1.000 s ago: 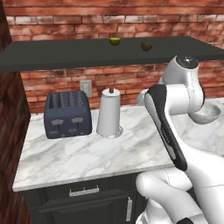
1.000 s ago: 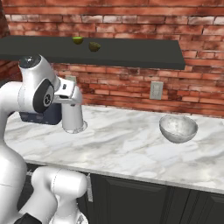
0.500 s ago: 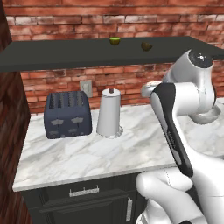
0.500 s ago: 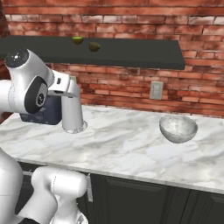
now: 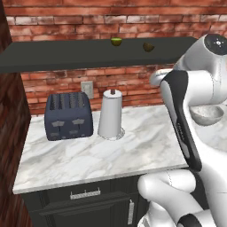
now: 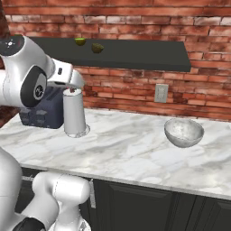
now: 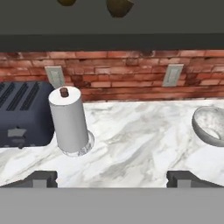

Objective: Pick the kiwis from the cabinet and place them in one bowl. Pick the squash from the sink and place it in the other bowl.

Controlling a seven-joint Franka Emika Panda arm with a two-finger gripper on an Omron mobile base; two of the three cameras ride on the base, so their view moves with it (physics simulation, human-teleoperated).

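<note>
Two kiwis lie on the dark cabinet (image 5: 84, 55), one olive-green (image 5: 116, 41) and one brownish (image 5: 148, 46). From the right they show as the green kiwi (image 6: 80, 41) and the brown kiwi (image 6: 97, 47) on the cabinet (image 6: 140, 54). In the hand view my gripper (image 7: 112, 179) is open with nothing between its fingertips (image 7: 41, 178). Both kiwis (image 7: 119, 6) peek in above the cabinet's front edge (image 7: 112, 26). The pale speckled bowl (image 6: 183, 132) stands on the counter to the right, also seen as the bowl (image 7: 212, 124). The squash, the sink and the other bowl are out of view.
A white paper-towel roll (image 5: 110, 114) and a dark blue toaster (image 5: 68, 116) stand at the back of the marble counter (image 5: 111, 155). Two wall outlets (image 7: 173, 74) sit on the brick wall. My arm (image 6: 27, 76) hangs between the roll and the bowl.
My arm's upper joints have swung up and outward, right in the left base view and left in the right one. The kiwis, bowl and counter things have stayed put.
</note>
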